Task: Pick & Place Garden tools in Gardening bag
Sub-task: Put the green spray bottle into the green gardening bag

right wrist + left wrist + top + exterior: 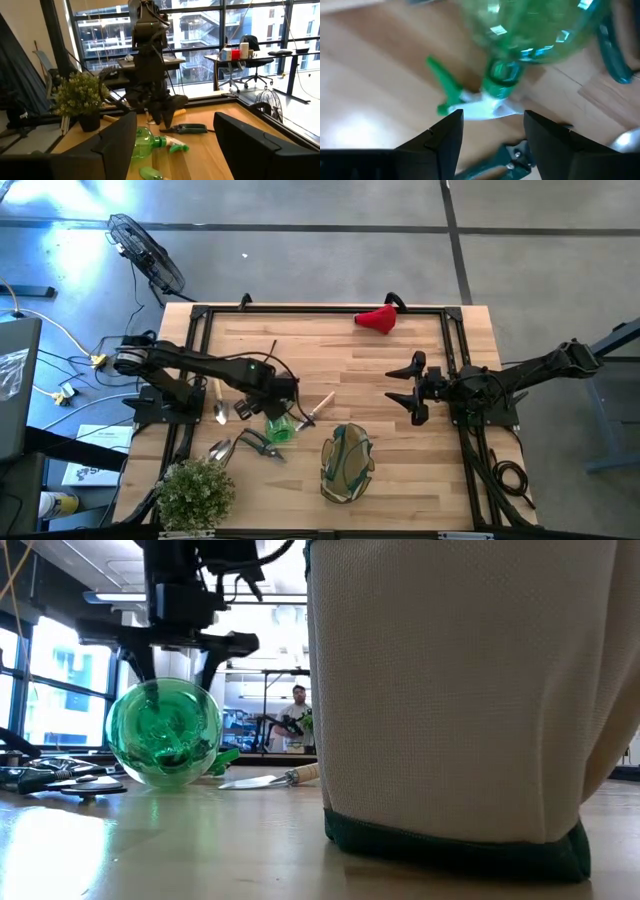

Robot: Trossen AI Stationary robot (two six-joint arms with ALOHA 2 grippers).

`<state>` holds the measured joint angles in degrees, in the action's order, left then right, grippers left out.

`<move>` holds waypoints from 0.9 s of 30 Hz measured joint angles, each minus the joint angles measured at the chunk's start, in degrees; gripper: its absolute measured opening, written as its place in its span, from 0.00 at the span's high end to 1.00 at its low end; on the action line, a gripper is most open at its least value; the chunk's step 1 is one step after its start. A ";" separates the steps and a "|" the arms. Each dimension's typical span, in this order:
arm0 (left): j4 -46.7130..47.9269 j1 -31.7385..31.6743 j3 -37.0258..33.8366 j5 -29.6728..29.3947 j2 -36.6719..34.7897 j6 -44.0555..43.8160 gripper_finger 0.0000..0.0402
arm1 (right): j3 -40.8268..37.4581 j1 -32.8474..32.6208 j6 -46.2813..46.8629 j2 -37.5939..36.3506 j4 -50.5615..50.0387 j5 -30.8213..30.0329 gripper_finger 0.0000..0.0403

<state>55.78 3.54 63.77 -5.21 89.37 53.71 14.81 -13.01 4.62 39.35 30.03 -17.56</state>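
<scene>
While my left gripper (492, 130) hung open and empty over the spray bottle (279, 427) lying lower left of centre in the high view, my right gripper (413, 391) waited open mid-right. It looked light, smooth and roll-prone, so I judged the narrow neck (501, 79) the best hold.

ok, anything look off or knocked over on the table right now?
The green spray bottle lies on its side on the wood, nozzle flat, with the left gripper open just above it. The gardening bag stands upright. Tools are scattered loosely near the potted plant. No spill or damage visible.
</scene>
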 joint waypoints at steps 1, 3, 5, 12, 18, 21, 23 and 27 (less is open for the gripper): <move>0.24 0.03 -0.07 0.81 0.08 1.64 0.50 | 0.00 0.00 0.09 0.00 0.02 0.00 0.36; -0.92 -0.05 -0.02 3.52 0.53 4.19 0.50 | 0.00 0.00 0.12 0.00 -0.25 0.02 0.36; -0.74 -0.15 -0.06 5.62 0.74 5.01 0.50 | 0.00 0.00 0.14 -0.01 -0.56 0.09 0.36; -3.80 -0.12 0.04 10.39 2.23 4.75 0.50 | 0.00 0.00 0.50 -0.01 -2.95 0.13 0.36; -4.26 -0.12 -0.07 10.69 4.95 5.01 0.50 | 0.00 0.00 1.84 0.00 -3.37 0.13 0.36; -6.35 -0.12 -0.04 10.48 6.30 5.00 0.50 | 0.00 0.00 1.88 0.00 -3.83 0.15 0.36; -6.75 -0.12 -0.07 10.72 7.19 5.01 0.50 | 0.00 0.00 2.73 0.11 -3.84 0.08 0.36; -8.35 -0.12 -0.07 12.32 9.42 5.01 0.50 | 0.00 0.00 3.30 0.45 -4.02 0.04 0.36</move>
<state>47.43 3.42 63.70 7.11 98.79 58.72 14.81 -13.02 7.91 39.80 26.00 -17.52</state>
